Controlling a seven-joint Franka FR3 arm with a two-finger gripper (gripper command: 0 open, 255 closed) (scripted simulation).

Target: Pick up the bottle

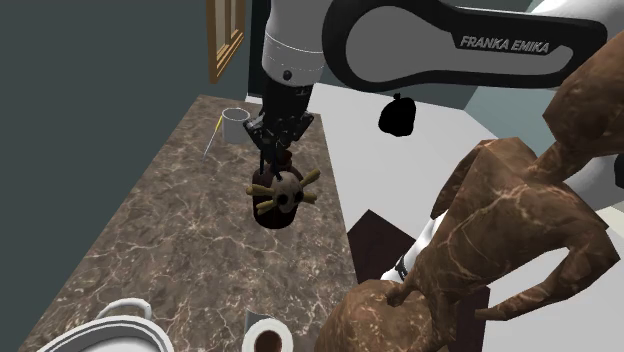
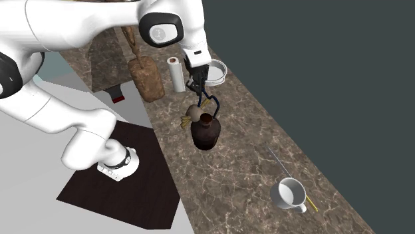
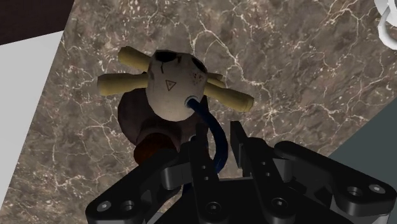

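Black gripper clasping cord of a dark bottle, white mug well apart, marbled counter

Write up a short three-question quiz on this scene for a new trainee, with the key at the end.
1. True or false: the fingers of the gripper clasp the round body of the bottle.
2. What is fixed to the bottle's front? A) a pale skull with crossed bones B) a red paper label C) a green ribbon
3. Fill in: in the second exterior view, the paper towel roll stands between the brown sculpture and the white ____.

Key: 1 false, they clasp the dark blue cord tied to the bottle; 2 A; 3 bowl.
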